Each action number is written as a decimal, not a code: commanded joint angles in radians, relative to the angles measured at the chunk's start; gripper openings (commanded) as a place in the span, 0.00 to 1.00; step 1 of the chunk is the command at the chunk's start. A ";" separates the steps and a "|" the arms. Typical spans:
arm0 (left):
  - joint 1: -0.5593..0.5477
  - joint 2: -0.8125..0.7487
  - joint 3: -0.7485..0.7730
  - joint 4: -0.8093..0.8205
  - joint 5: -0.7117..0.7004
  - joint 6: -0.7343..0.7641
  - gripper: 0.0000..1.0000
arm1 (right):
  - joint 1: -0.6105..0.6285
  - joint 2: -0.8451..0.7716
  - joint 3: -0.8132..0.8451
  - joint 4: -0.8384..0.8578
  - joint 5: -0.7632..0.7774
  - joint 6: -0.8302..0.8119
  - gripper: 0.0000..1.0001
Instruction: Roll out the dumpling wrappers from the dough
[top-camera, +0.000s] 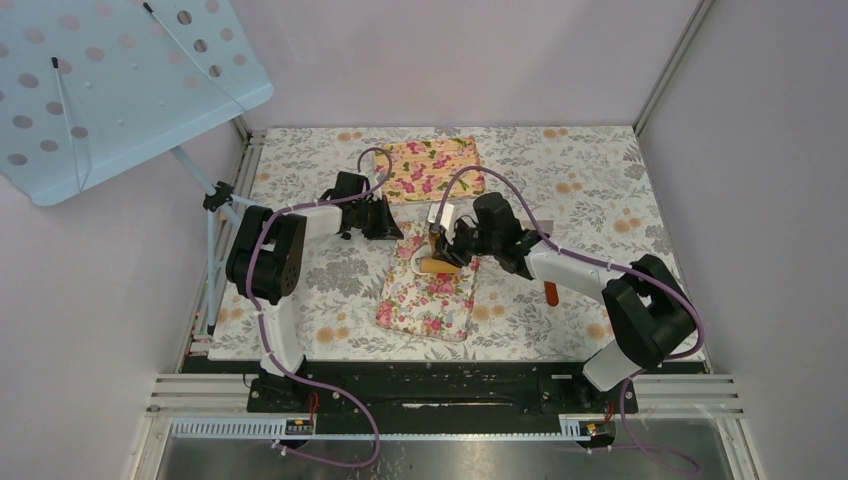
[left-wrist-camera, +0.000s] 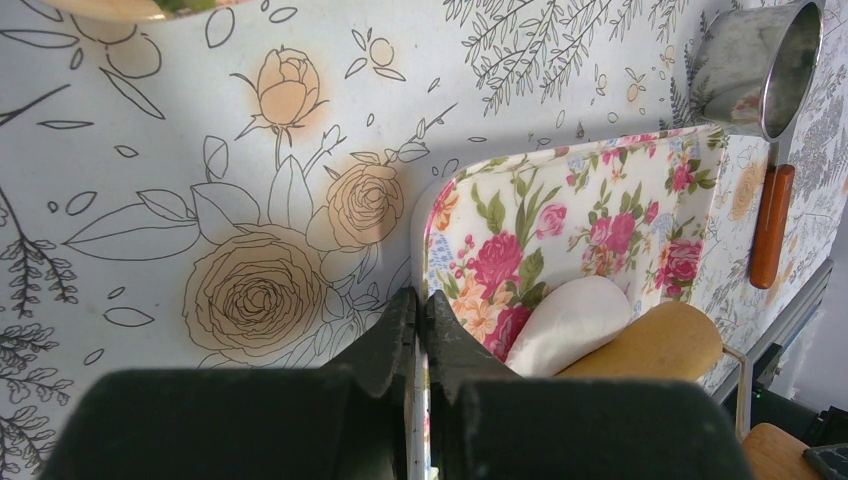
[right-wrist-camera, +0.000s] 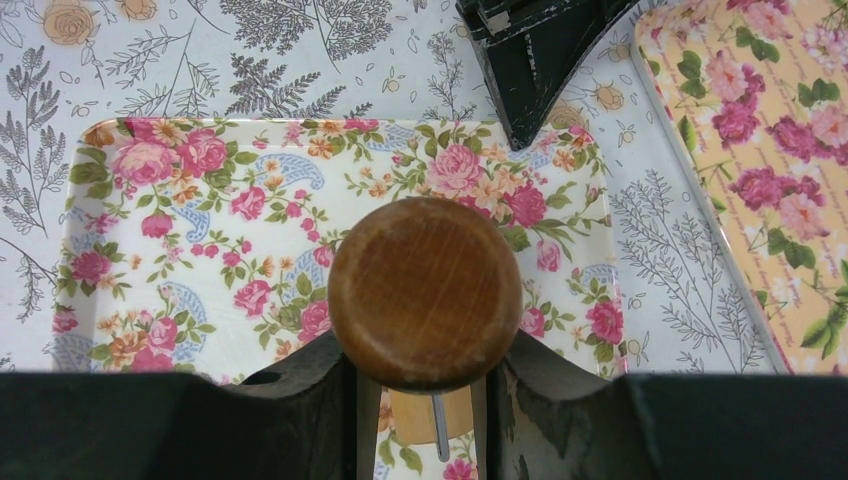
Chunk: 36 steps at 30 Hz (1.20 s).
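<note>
Meanwhile, the dough (left-wrist-camera: 568, 322), a smooth, white, slightly flattened oval lump, lies on the floral tray (left-wrist-camera: 560, 215), touching the wooden roller (left-wrist-camera: 650, 340) that rests across it. The right gripper (right-wrist-camera: 425, 350) is clamped around the roller's end. The left gripper (left-wrist-camera: 421, 330) pinches the tray's rim, fingers together. A shiny metal ring (left-wrist-camera: 765, 65) sits just beside the tray.

Left claw (left-wrist-camera: 420, 305) pinched shut; right claw (right-wrist-camera: 425, 365) clamped, jaws slightly apart
</note>
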 joint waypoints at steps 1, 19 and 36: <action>-0.001 0.023 -0.007 -0.059 -0.029 0.023 0.00 | 0.002 0.047 -0.014 -0.168 -0.042 0.069 0.00; 0.001 0.024 -0.006 -0.063 -0.024 0.022 0.00 | -0.008 -0.107 0.029 -0.181 -0.115 0.226 0.00; 0.001 0.025 -0.005 -0.062 -0.026 0.023 0.00 | -0.039 0.005 0.119 0.015 0.066 0.147 0.00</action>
